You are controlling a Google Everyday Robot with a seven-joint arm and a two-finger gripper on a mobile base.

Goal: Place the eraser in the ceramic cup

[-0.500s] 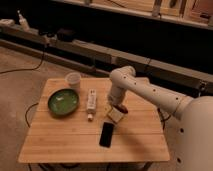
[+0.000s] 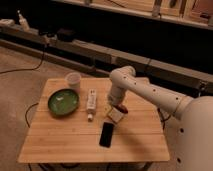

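Stands at the start, with the eraser (image 2: pixel 106 134) flat on the desk (image 2: pixel 142 142), well apart from the ceramic cup (image 2: pixel 73 80) at the back-left corner, and the end effector (image 2: pixel 114 106) low by the beige block (image 2: pixel 115 116) just beyond the eraser, its opening impossible to tell.

This looks like a robot lab, because a big white robot arm (image 2: pixel 150 92) hangs its gripper (image 2: pixel 114 107) low over the middle of a light wooden table (image 2: pixel 60 142), a thin black cable (image 2: pixel 22 69) lies on the brown carpet floor (image 2: pixel 15 95) at the left, and a long grey bench (image 2: pixel 90 50) runs along the far side.
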